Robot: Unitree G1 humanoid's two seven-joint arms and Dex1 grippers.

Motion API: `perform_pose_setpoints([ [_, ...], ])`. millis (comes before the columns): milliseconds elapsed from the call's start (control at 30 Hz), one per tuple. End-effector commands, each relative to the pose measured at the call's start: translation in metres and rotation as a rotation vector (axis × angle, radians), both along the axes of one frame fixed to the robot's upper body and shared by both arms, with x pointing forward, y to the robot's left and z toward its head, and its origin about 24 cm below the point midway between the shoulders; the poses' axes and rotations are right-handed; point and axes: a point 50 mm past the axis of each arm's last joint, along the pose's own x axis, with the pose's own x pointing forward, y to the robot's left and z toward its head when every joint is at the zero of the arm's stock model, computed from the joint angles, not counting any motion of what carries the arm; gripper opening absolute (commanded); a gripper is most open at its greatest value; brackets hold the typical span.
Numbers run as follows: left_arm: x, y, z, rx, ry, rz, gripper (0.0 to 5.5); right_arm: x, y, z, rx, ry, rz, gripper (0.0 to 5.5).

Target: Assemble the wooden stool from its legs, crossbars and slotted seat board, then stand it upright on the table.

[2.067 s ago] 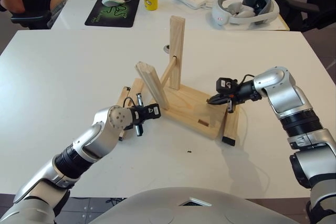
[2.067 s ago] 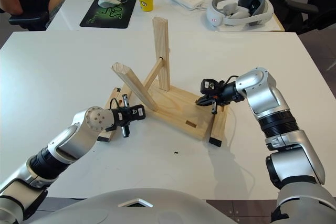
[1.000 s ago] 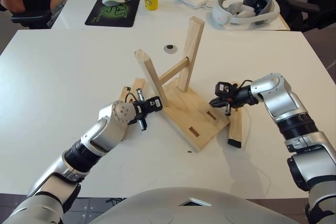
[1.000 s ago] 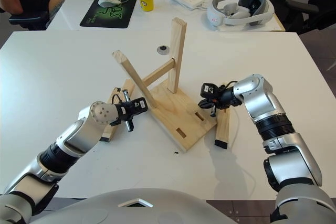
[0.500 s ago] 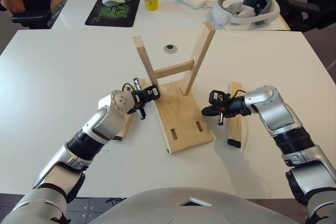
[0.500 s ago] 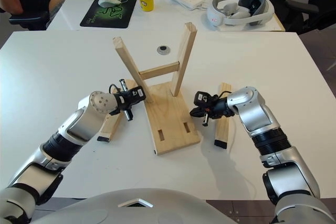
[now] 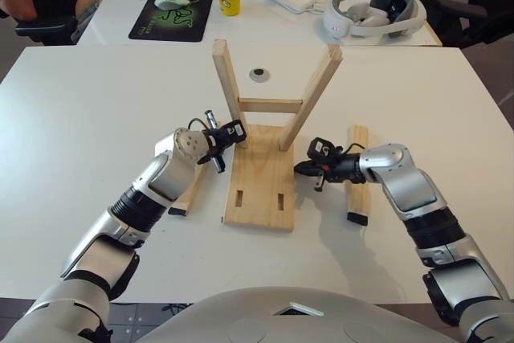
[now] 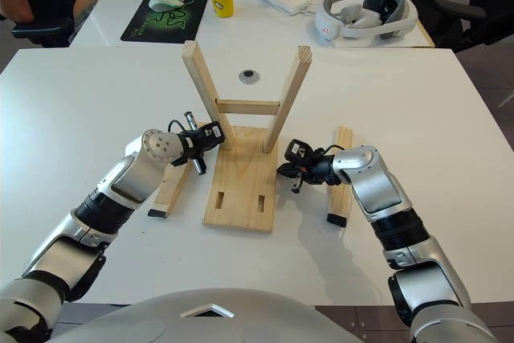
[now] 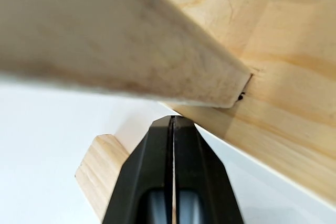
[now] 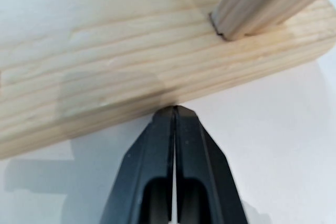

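The slotted seat board [image 7: 261, 178] lies flat on the white table, its two empty slots [image 7: 259, 198] at the near end. Two legs [image 7: 226, 82] [image 7: 312, 98] rise from its far end, splayed apart and joined by a crossbar [image 7: 269, 105]. My left gripper [image 7: 234, 129] is shut, its tip at the board's left edge by the left leg's foot [image 9: 105, 40]. At the board's right edge [image 10: 105, 51], below the right leg's foot, my right gripper [image 7: 299, 169] is also shut with its tip touching the wood.
One loose wooden leg [image 7: 189, 192] lies under my left forearm; another [image 7: 357, 174] lies right of the board beside my right arm. A small round disc [image 7: 259, 75] sits behind the stool. A second table behind holds a mouse pad, a yellow bottle and a headset.
The board with its two legs has turned on the table, from slanting to the right to lying lengthwise towards me. Both grippers stayed shut and moved along with its edges.
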Motion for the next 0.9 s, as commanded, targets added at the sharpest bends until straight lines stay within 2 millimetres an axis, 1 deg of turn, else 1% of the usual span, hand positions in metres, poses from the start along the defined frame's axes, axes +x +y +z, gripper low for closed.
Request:
perform_pose_setpoints([
  [33, -0.003, 0.0, 0.003, -0.001, 0.002, -0.016, 0.01, 0.005, -0.001, -0.001, -0.006, -0.018, -0.034, 0.0],
  [267, -0.005, -0.006, -0.004, -0.019, 0.025, -0.019, 0.01, 0.022, -0.001, 0.004, -0.001, -0.073, -0.066, 0.0],
  [433, -0.01, -0.01, -0.007, -0.027, 0.042, -0.028, 0.01, 0.035, 0.005, 0.003, 0.0, -0.095, -0.067, 0.0],
  [600, -0.007, -0.01, -0.004, -0.014, 0.024, -0.026, 0.01, 0.047, 0.012, 0.006, 0.027, -0.113, -0.076, 0.0],
  [700, -0.001, -0.005, 0.004, -0.001, -0.014, -0.014, 0.01, 0.051, 0.012, 0.005, 0.021, -0.122, -0.084, 0.0],
  [767, 0.003, 0.0, 0.015, 0.004, -0.042, -0.015, 0.01, 0.05, 0.009, 0.004, 0.003, -0.124, -0.089, 0.0],
  [833, 0.006, 0.007, 0.033, -0.028, -0.066, -0.014, 0.01, 0.046, -0.001, 0.005, -0.016, -0.132, -0.108, 0.0],
  [867, 0.007, 0.008, 0.037, -0.038, -0.069, -0.014, 0.01, 0.045, -0.003, 0.006, -0.019, -0.134, -0.113, 0.0],
  [900, 0.007, 0.01, 0.049, -0.071, -0.083, -0.023, 0.01, 0.042, -0.008, 0.01, -0.02, -0.146, -0.126, 0.0],
])
